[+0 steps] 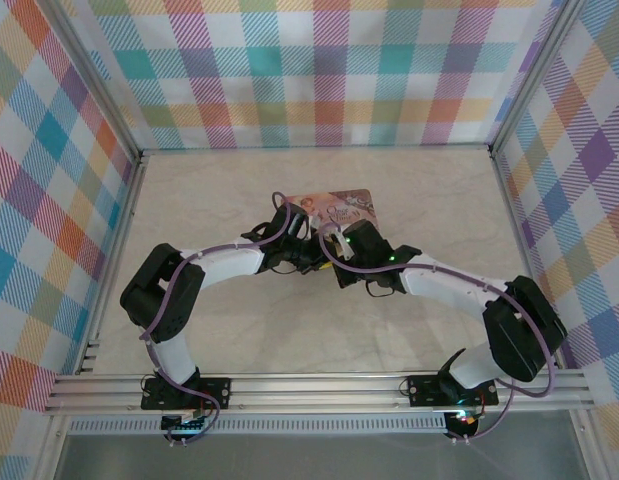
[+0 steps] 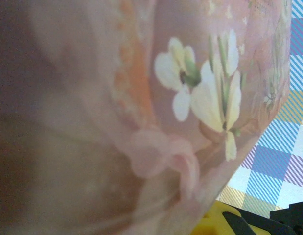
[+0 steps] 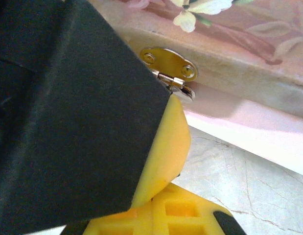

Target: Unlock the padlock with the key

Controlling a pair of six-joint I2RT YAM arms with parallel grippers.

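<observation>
From above, the left gripper [image 1: 297, 236] and right gripper [image 1: 336, 240] meet at the near edge of the pink tin [image 1: 341, 207]; the left wrist view adds its flowered lid [image 2: 200, 93], grip state untellable; the right wrist view shows yellow pads [image 3: 166, 147] clenched together just beside the tin's gold hasp [image 3: 168, 66], though where padlock and key lie I cannot tell.

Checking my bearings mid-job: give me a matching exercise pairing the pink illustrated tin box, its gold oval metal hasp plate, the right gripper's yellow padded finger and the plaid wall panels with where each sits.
Things:
1. pink illustrated tin box
2. gold oval metal hasp plate
3. right gripper's yellow padded finger
4. plaid wall panels

Places:
A. enclosing the table on three sides
B. close under the hasp
C. riveted to the tin's front wall
D. on the table, just past both wrists

Pairs: 1-D, 2-C, 3-B, 4-A.
</observation>
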